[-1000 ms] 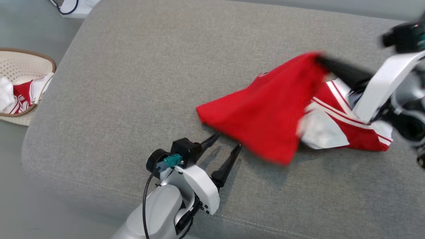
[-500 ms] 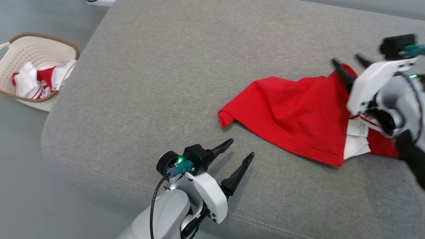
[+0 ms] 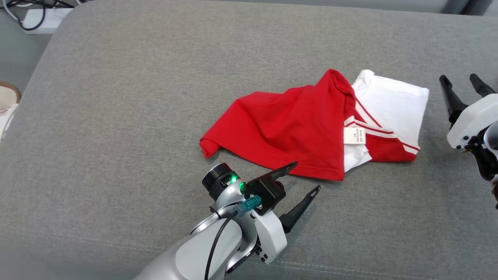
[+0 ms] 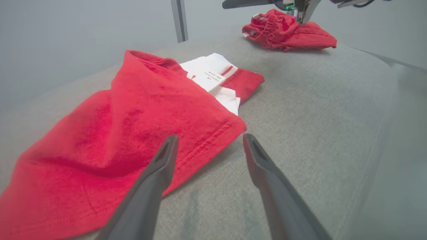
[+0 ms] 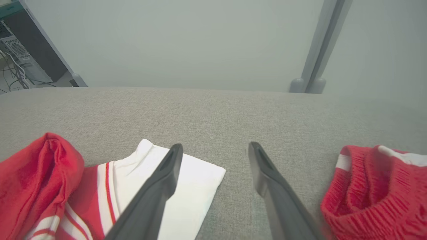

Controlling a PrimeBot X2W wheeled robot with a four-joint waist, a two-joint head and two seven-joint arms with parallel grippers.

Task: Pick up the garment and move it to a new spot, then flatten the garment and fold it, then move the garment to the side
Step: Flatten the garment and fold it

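The garment (image 3: 288, 126), a red shirt with white sleeve panels and red stripes, lies crumpled on the grey cushion (image 3: 116, 116), its care label facing up. My left gripper (image 3: 306, 177) is open just in front of the red hem, touching nothing. In the left wrist view the garment (image 4: 133, 110) lies under and ahead of the left gripper (image 4: 210, 138). My right gripper (image 3: 458, 77) stands open to the right of the white sleeve, apart from it. In the right wrist view the right gripper (image 5: 215, 146) hovers over the cushion, the garment (image 5: 43, 173) at its left.
Another red garment (image 5: 373, 186) with an elastic band lies bunched on the cushion further right, seen also as a red heap (image 4: 287, 31). A basket rim (image 3: 6, 97) shows at the left edge. A power strip with cables (image 3: 39, 17) lies on the floor.
My right gripper has opened and let go of the garment, then drawn back to the right. The garment has dropped onto the cushion. The head camera has shifted.
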